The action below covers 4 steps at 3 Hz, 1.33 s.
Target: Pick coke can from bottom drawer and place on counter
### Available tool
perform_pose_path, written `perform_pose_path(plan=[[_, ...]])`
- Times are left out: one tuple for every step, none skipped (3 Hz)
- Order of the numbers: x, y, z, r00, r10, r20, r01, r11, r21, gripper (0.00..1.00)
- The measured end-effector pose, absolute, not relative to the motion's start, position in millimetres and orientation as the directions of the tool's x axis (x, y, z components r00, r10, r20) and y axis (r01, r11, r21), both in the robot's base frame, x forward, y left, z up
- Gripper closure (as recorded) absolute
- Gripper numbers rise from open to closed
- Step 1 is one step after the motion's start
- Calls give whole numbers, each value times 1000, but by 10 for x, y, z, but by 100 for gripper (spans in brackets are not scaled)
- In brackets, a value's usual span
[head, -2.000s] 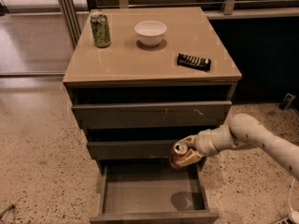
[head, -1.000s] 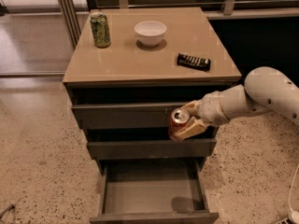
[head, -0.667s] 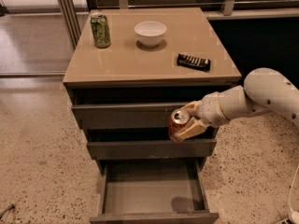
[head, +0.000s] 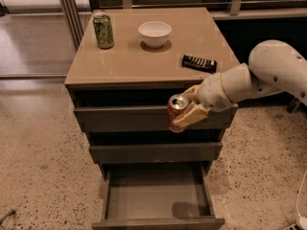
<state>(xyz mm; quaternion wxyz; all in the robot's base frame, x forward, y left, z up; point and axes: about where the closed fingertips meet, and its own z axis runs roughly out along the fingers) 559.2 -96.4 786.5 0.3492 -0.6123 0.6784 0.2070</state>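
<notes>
The coke can, red-orange with a silver top, is held upright in my gripper, which is shut on it. The can hangs in front of the top drawer front, just below the front edge of the beige counter. The white arm reaches in from the right. The bottom drawer is pulled open below and its tray shows nothing inside.
On the counter stand a taller green can at back left, a white bowl at back middle, and a black remote-like bar at right. Speckled floor surrounds the cabinet. A railing runs behind.
The gripper has lifted the coke can from just above the open bottom drawer up to the level of the top drawer front, and slightly higher over the last second.
</notes>
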Motion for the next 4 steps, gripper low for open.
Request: perform_pose_path(plan=[[5693,-813,8672,-103,-667,-738,-961,257,-98,100],[5691,-810,8669,-99,-668,-737,-962,254,-100,100],[5789,-807,8682,-114,-673,-731,-946,298,-127,100],[6258,-786,8780,-141,-669,-730,-900,394,-187,100]])
